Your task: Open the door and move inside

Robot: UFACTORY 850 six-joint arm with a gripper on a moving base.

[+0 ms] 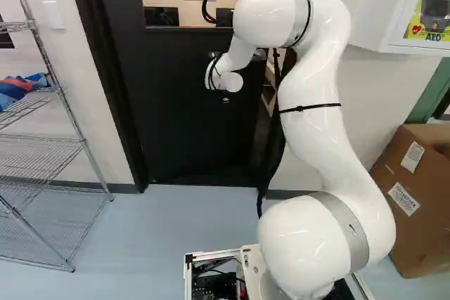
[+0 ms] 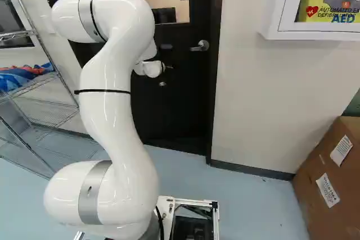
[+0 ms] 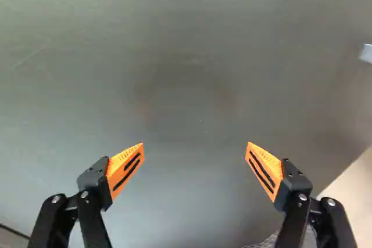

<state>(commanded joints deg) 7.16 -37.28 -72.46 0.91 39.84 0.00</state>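
Left base view shows the arm (image 1: pixel 309 135) arched up toward the door (image 1: pixel 190 124).

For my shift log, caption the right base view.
White arm raised before a dark door with a lever handle; wall cabinet and cardboard box at the view's right.

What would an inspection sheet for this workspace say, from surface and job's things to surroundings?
Surface: blue floor, no damage seen.
Job's things: black door, apparently ajar; lever handle not gripped.
Clutter: cardboard box on the floor.
Gripper: open, nothing between its fingers.
Cables: black cable looping off the arm's upper bend.
Surroundings: wire rack left of the door; white cabinet on the wall.
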